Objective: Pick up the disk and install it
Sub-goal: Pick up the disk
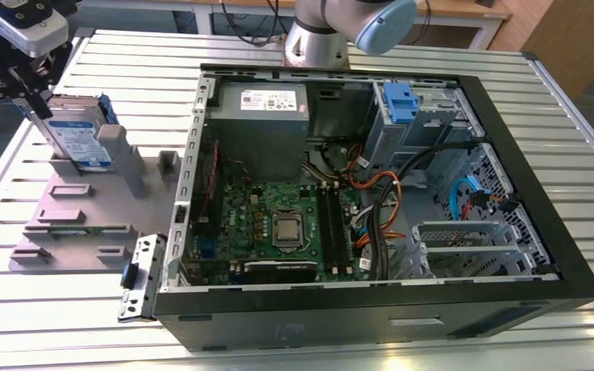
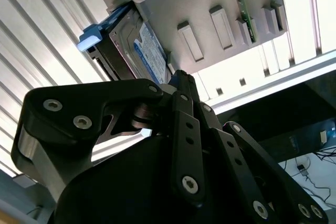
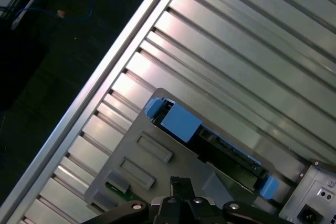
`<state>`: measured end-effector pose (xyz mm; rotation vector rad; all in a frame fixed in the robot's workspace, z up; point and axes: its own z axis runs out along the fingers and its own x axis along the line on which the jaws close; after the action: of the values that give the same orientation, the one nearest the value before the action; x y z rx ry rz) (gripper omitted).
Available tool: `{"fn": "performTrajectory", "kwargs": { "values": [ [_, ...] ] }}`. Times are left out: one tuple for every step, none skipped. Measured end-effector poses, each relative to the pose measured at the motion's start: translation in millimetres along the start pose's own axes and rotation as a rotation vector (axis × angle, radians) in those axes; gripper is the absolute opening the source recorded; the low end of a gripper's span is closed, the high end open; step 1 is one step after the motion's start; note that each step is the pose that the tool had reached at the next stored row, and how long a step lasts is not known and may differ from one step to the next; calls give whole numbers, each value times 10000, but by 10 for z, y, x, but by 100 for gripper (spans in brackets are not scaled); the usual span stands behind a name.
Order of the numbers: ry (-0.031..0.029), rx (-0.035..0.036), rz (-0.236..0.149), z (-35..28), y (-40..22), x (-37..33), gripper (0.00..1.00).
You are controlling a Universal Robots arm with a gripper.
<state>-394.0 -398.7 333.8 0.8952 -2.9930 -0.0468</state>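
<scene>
- Disk [image 1: 75, 135] stands on edge in a slot of the grey holder [image 1: 80, 209], on the slatted table [image 1: 544, 93] at the exterior view's left, well apart from the open computer case [image 1: 379, 309].
- Its blue carrier handle faces up in the first wrist view [image 3: 181, 121].
- The gripper [image 1: 31, 97] hangs close over the disk's upper end. It is closed and does not grip the disk.
- Risk, as I judge it: a grip taken near one end and not at the middle could tilt the disk, so it binds in the slot or drags the holder along.
- Risk: the smooth metal sides and plastic frame could slip under a weak hold, and the disk would drop onto the table.
- Risk: loose cables [image 1: 379, 193] lie inside the case near the drive bay [image 1: 410, 116] and could snag the disk or block it.
- Count: one disk, one gripper, one holder, one case, one power supply box [image 1: 260, 104] and one blue bracket [image 1: 398, 104] at the bay.
</scene>
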Motion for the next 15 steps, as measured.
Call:
{"fn": "performTrajectory", "kwargs": {
  "values": [
    [1,0,-21,0,0,0,11],
    [2,0,-43,0,0,0,11],
    [3,0,-63,0,0,0,11],
    [3,0,-84,0,0,0,11],
    [4,1,-106,0,0,0,11],
    [4,1,-127,0,0,0,11],
    [5,1,-147,0,0,0,11],
    [6,1,-169,0,0,0,11],
    [7,2,-191,0,0,0,11],
    [8,2,-213,0,0,0,11],
    [8,2,-233,0,0,0,11],
    [9,2,-255,0,0,0,11],
    [10,2,-276,0,0,0,11],
    [10,2,-297,0,0,0,11],
    [11,3,-318,0,0,0,11]
  ]
}}
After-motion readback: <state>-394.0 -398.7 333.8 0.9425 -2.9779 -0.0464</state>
